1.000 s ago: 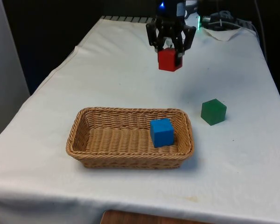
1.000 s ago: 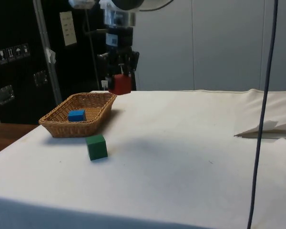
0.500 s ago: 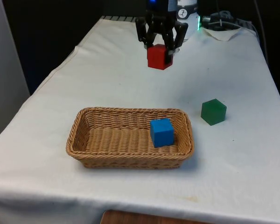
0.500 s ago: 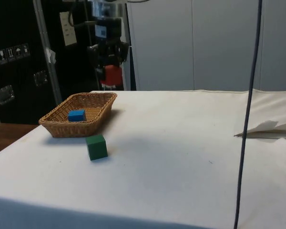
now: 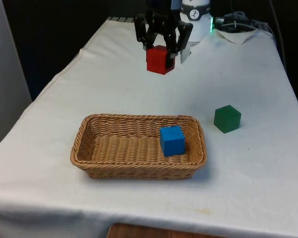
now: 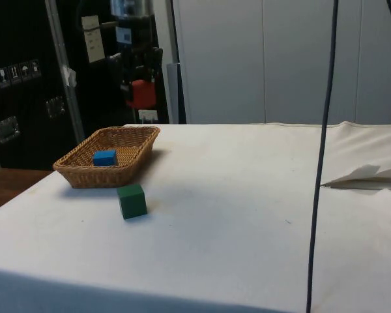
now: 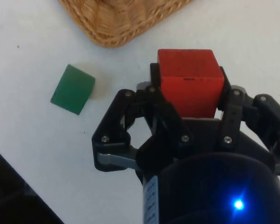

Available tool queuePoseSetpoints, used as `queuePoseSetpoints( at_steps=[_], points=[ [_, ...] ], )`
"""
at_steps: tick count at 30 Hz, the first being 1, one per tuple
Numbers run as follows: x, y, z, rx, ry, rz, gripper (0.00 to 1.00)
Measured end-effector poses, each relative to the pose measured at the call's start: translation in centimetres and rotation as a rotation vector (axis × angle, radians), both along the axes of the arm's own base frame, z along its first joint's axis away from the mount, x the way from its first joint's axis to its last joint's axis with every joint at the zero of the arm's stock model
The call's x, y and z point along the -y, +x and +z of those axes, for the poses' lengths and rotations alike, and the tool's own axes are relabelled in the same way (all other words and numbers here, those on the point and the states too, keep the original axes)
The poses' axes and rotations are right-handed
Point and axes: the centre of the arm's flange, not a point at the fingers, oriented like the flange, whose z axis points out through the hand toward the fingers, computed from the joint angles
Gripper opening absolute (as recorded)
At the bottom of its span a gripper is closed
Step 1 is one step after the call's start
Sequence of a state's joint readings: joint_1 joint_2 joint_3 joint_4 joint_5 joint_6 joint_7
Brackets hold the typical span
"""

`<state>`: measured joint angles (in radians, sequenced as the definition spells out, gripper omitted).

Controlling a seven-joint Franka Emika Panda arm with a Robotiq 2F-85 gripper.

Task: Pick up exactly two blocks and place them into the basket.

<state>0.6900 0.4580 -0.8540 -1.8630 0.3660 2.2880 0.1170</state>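
Nearest, the oblong woven wicker basket (image 5: 139,147) already holds a small blue cube (image 5: 172,140) at the end toward the front view's right. Just outside that end, a green cube (image 5: 227,118) sits on the white tablecloth (image 5: 258,163). Farther back and high above the cloth, the black two-finger gripper (image 5: 160,49) clamps a red cube (image 5: 159,59) by opposite flat faces. It looks rigid, light and smooth-sided, so a centred flat-face grip suits it.
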Motion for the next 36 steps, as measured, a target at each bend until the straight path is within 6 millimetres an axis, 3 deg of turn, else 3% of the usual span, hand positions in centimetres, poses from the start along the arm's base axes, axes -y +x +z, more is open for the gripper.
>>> queuePoseSetpoints(
  at_steps=[12,23,32,36],
  points=[
    [0.2,2.3,-1.0,0.003,-0.038,0.015,0.00],
    [-0.2,4.7,-3.8,0.002,-0.078,0.013,0.00],
    [-0.6,6.5,-4.7,0.017,-0.095,0.014,0.00],
    [-0.5,7.1,-6.3,0.016,-0.097,0.008,0.00]
  ],
)
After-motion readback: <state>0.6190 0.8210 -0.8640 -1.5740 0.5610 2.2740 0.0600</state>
